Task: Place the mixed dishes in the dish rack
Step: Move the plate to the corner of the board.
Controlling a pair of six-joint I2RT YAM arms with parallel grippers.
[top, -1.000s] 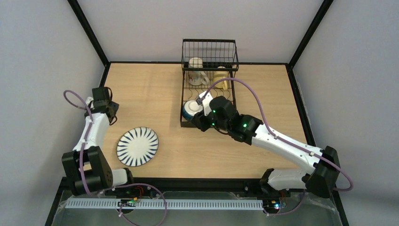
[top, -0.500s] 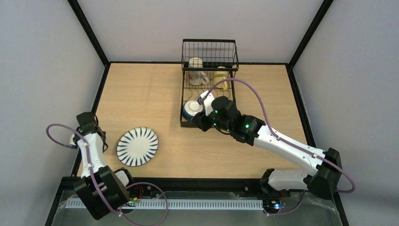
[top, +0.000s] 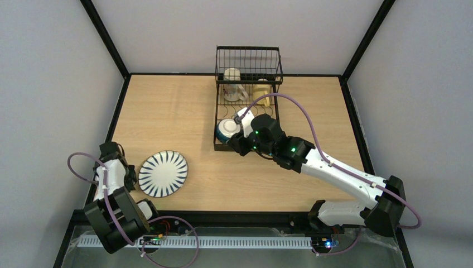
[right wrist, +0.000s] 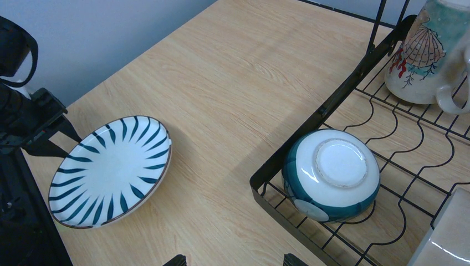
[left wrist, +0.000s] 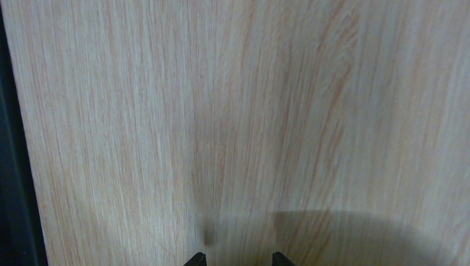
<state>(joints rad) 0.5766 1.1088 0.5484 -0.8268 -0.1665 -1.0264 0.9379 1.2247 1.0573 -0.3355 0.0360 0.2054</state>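
Note:
The white plate with dark radial stripes [top: 163, 173] lies flat on the table at the near left; it also shows in the right wrist view [right wrist: 111, 170]. The black wire dish rack [top: 248, 67] stands at the back centre. A blue-outside bowl [top: 227, 129] [right wrist: 331, 176] lies upside down on its lower level. A beige mug [top: 231, 88] with a shell print [right wrist: 424, 55] and a yellow mug [top: 262, 89] stand behind it. My right gripper [top: 234, 145] [right wrist: 234, 259] is open and empty, above the table by the rack's front left corner. My left gripper [top: 113, 149] [left wrist: 237, 259] is open and empty over bare wood, left of the plate.
The table's black left edge [left wrist: 14, 166] runs close beside my left gripper. The rack's black rim [right wrist: 288, 166] lies just right of my right fingertips. A pale object [right wrist: 446, 238] sits at the rack's near side; I cannot tell what it is.
My left arm has pulled back from the far left toward the near left and now sits beside the striped plate. The right arm has hardly moved.

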